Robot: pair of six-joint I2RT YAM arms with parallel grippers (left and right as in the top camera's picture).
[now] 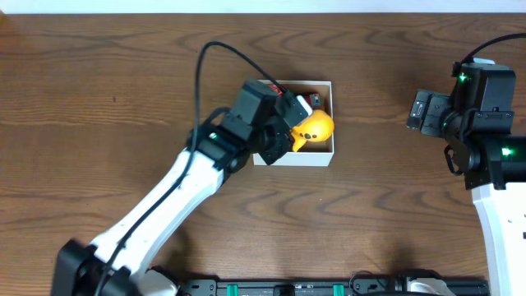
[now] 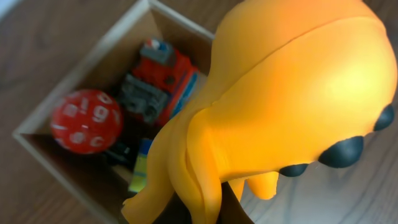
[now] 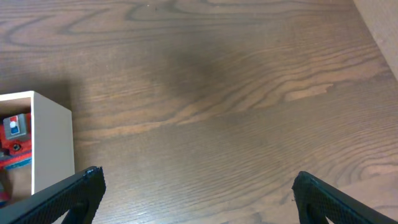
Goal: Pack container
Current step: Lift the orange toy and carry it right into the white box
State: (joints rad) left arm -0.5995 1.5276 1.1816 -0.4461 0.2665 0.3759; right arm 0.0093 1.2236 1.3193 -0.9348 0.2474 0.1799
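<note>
Left wrist: toy (image 2: pixel 292 93) fills much of the frame, cut off top and right, so I cannot tell how the left gripper (image 1: pixel 289 138) sets its jaws; the die (image 2: pixel 86 121) behind is blurred. Overhead, the left arm (image 1: pixel 164 205) covers the container (image 1: pixel 325 156) on its left side. Right wrist: container cut by the left edge, right gripper (image 3: pixel 198 180) by the bottom.

You are working over a dark brown wood-grain table (image 1: pixel 99 99). The container (image 1: pixel 312 159) sits flat on it near the middle, its white walls roughly square to the table's edges. A black rail (image 1: pixel 329 286) runs along the near edge.
</note>
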